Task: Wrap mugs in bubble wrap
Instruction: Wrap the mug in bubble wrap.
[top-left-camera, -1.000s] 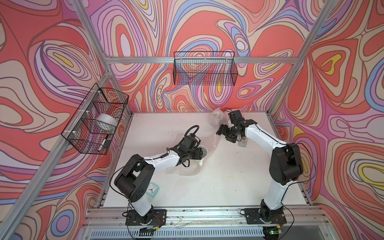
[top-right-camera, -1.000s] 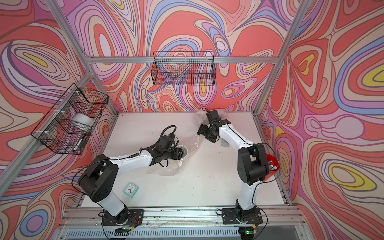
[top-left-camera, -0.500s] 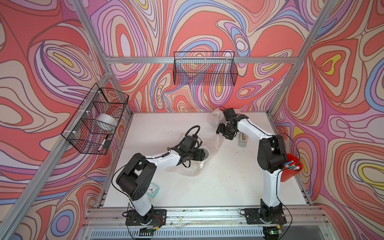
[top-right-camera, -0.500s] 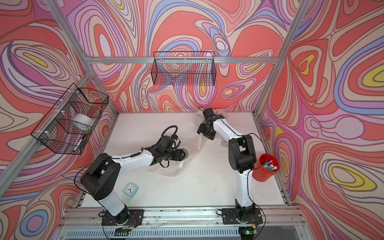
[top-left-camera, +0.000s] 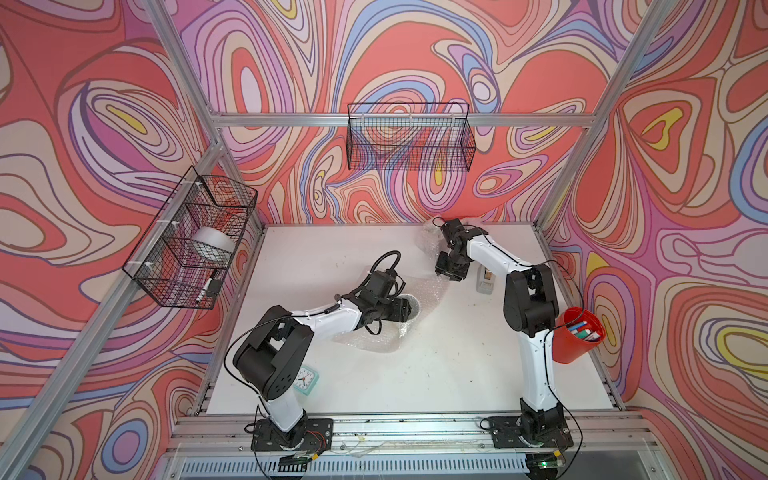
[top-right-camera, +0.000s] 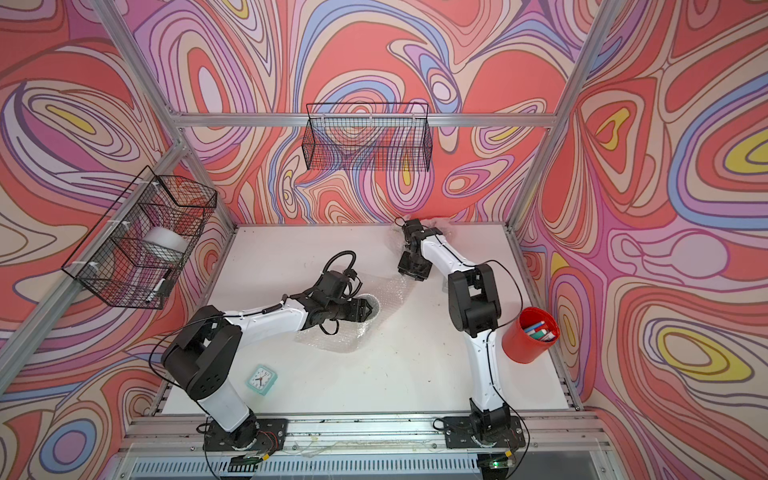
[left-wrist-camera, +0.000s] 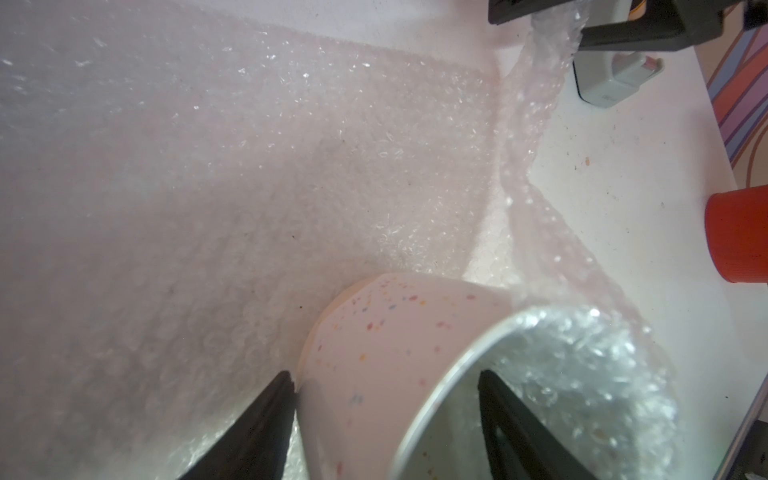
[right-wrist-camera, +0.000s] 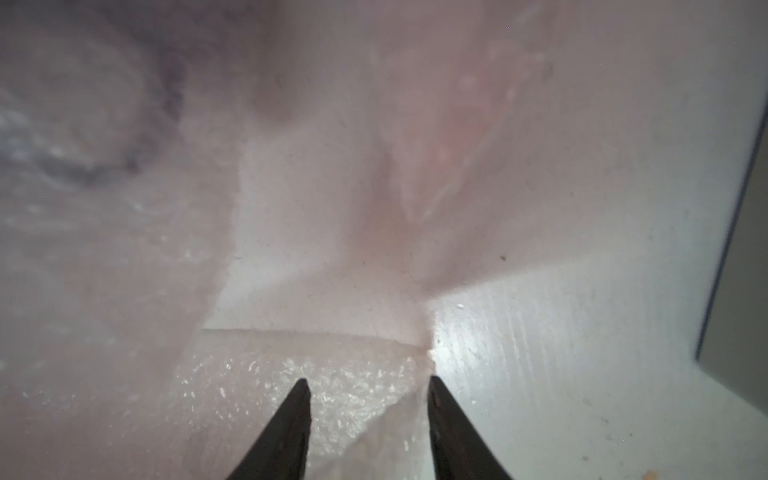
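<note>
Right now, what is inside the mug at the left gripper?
Bubble wrap sits in the mug, with one finger of the left gripper poking in. Its inner bottom is covered.

A robotics lab test cell was shown. A white tabletop (top-left-camera: 436, 374) was enclosed by an aluminium frame (top-left-camera: 291, 120) and by walls (top-left-camera: 415, 54) printed with swirling colours. A left arm (top-left-camera: 320, 322) and a right arm (top-left-camera: 534, 365) were bolted to a metal rail (top-left-camera: 415, 426) at the front edge, with cables (top-left-camera: 386, 252) left exposed. Two wire baskets were hung on the frame, a back basket (top-left-camera: 409, 137) and a side basket (top-left-camera: 191, 241)
</note>
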